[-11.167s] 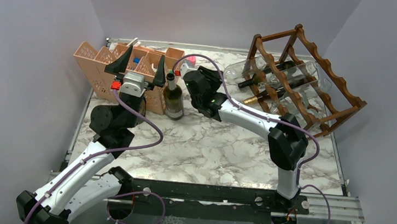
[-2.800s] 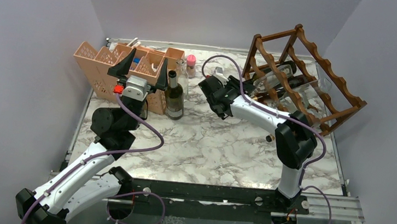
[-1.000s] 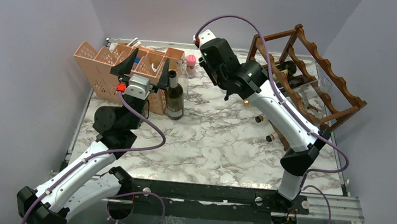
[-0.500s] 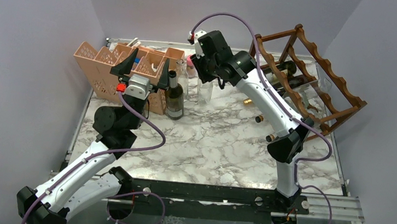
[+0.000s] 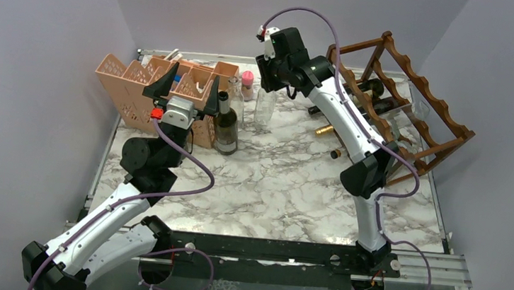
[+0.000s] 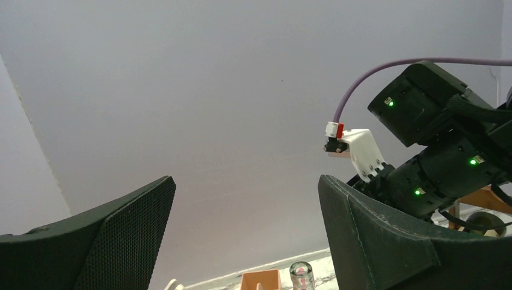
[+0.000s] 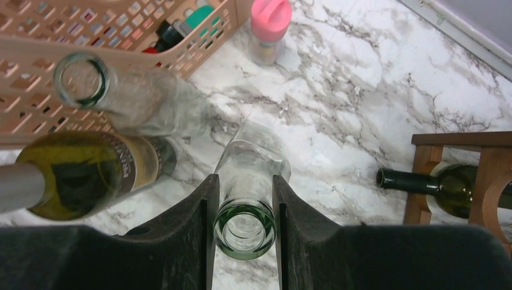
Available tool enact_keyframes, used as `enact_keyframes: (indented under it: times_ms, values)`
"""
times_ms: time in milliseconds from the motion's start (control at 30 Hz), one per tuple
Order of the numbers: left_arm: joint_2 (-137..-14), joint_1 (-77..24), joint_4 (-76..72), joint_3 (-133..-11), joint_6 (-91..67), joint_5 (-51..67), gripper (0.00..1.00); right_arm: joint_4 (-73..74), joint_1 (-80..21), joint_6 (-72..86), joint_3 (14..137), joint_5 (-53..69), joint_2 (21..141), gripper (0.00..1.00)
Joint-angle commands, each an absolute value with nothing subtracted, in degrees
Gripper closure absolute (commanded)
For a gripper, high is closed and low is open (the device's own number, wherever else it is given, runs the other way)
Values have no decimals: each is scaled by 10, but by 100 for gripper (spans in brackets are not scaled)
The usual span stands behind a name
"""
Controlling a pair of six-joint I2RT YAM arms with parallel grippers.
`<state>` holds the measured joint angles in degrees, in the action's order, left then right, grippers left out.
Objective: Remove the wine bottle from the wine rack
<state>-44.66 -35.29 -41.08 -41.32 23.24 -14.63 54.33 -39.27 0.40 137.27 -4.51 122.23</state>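
Observation:
My right gripper (image 7: 244,199) is shut on the neck of a clear glass wine bottle (image 7: 253,158), which hangs upright below it. In the top view that wine bottle (image 5: 265,109) stands upright at the back middle under the right gripper (image 5: 267,90), well left of the wine rack; whether its base touches the marble I cannot tell. The dark brown wine rack (image 5: 425,108) stands at the back right with other bottles lying in it. My left gripper (image 5: 187,90) points upward, open and empty, in front of the peach organiser (image 5: 129,79).
A dark labelled bottle (image 5: 225,124) and another clear bottle (image 5: 239,99) stand just left of the held one. A pink-capped jar (image 5: 247,80) is behind them. Bottle necks (image 5: 323,130) stick out of the rack's left side. A rack leg (image 7: 422,181) is near right.
The right arm has swung the clear bottle away from the rack to the left and back, turning it upright beside the standing bottles. The left arm has stayed still.

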Motion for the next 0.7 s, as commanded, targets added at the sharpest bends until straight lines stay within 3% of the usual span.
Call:
enact_keyframes:
  times_ms: [0, 367, 467, 667]
  values:
    - [-440, -356, -429, -402, 236, -151, 6, 479, -392, 14, 1405, -17, 1240, 99]
    - [-440, -355, -429, -401, 238, -150, 6, 480, -392, 14, 1434, -21, 1281, 98]
    - [-440, -355, -429, -401, 236, -148, 6, 479, -392, 16, 1433, -10, 1281, 69]
    - [-442, -355, -429, -401, 235, -148, 6, 486, -393, 14, 1451, -11, 1283, 52]
